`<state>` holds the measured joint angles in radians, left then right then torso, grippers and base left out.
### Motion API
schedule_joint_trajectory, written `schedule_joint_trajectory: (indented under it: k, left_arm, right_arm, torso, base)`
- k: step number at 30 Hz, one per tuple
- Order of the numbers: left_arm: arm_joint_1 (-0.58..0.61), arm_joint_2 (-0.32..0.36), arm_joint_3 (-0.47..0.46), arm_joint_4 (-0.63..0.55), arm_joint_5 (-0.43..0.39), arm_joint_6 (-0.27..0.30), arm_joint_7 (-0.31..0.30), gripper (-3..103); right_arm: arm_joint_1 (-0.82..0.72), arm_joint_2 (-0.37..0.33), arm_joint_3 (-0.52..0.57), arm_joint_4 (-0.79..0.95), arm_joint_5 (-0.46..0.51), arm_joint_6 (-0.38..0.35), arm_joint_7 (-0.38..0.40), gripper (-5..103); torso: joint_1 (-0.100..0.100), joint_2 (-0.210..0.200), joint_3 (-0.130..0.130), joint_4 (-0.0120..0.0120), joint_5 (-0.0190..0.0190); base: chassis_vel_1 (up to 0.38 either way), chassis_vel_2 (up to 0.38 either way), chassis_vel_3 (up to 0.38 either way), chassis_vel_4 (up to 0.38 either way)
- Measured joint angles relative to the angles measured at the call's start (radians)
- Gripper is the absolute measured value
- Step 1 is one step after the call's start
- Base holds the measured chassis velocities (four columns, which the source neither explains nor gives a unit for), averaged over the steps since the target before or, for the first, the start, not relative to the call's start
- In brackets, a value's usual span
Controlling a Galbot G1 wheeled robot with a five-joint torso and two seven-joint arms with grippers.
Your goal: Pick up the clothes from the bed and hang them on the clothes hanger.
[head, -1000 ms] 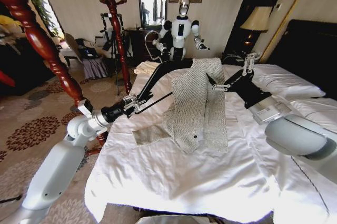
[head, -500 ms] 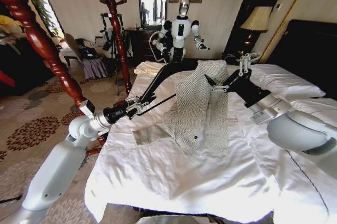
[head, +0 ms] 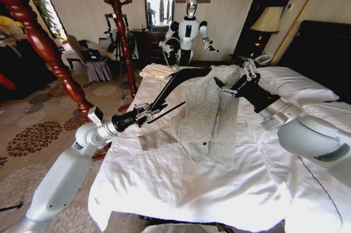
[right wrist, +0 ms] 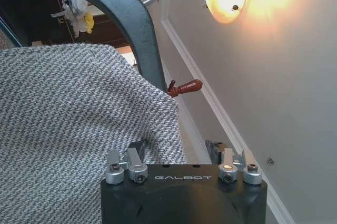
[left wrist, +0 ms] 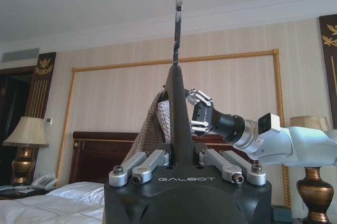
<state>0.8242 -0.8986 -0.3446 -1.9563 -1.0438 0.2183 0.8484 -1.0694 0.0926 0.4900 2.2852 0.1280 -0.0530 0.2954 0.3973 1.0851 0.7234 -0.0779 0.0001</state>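
The grey-beige knit jacket (head: pixel 211 109) is draped over the black clothes hanger (head: pixel 174 82) above the bed (head: pixel 181 186), and one sleeve (head: pixel 156 140) trails on the duvet. My left gripper (head: pixel 144 114) is shut on the hanger's lower end. In the left wrist view the hanger (left wrist: pixel 176 108) rises between the fingers of that gripper (left wrist: pixel 181 156), with the jacket (left wrist: pixel 155 129) behind it. My right gripper (head: pixel 225 89) is at the jacket's shoulder with its fingers spread. In the right wrist view it (right wrist: pixel 177 150) is open, with the jacket (right wrist: pixel 68 118) against one finger and the hanger (right wrist: pixel 126 18) beyond.
Two reddish-brown wooden poles with pegs (head: pixel 118 24) (head: pixel 41 44) stand left of the bed. A cream folded cloth (head: pixel 156 70) lies at the bed's far left corner. Another robot (head: pixel 189 27) stands behind. White pillows (head: pixel 296 85) and a lamp (head: pixel 267 20) are at the right.
The hanger with the jacket has shifted right, toward the headboard. My right gripper began to close at the jacket's shoulder. My left gripper edged right.
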Motion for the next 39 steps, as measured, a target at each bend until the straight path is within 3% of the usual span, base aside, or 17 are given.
schedule_joint_trajectory:
  k: [6, 8, 12, 31, 39]
  left_arm:
    - [0.003, -0.002, 0.001, -0.011, -0.003, 0.001, -0.004, 18]
    - [0.003, -0.003, 0.002, -0.011, -0.004, 0.002, -0.005, 18]
    - [-0.002, -0.004, 0.008, -0.009, -0.004, 0.003, -0.008, 18]
    - [-0.012, 0.0, 0.008, -0.006, -0.012, 0.008, -0.029, 18]
    - [0.014, 0.004, -0.014, -0.009, 0.008, -0.006, -0.084, 16]
  right_arm:
    - [-0.001, 0.018, 0.0, -0.002, -0.003, 0.023, -0.026, 39]
    - [-0.001, 0.022, 0.0, -0.002, -0.002, 0.032, -0.033, 39]
    - [-0.001, 0.04, 0.006, -0.001, 0.003, 0.061, -0.053, 21]
    - [-0.003, 0.061, 0.016, 0.017, 0.019, 0.093, -0.064, 21]
    - [-0.008, 0.073, 0.015, -0.011, -0.004, 0.095, -0.074, 21]
  torso:
    - [0.0, 0.0, 0.0, 0.0, 0.0]
    - [0.0, 0.0, 0.0, 0.0, 0.0]
    - [0.0, 0.0, 0.0, 0.0, 0.0]
    - [0.0, 0.0, 0.0, 0.0, 0.0]
    - [0.0, 0.0, 0.0, 0.0, 0.0]
  base:
    - [0.0, 0.0, 0.0, 0.0]
    - [0.0, 0.0, 0.0, 0.0]
    - [0.0, 0.0, 0.0, 0.0]
    - [0.0, 0.0, 0.0, 0.0]
    - [0.0, 0.0, 0.0, 0.0]
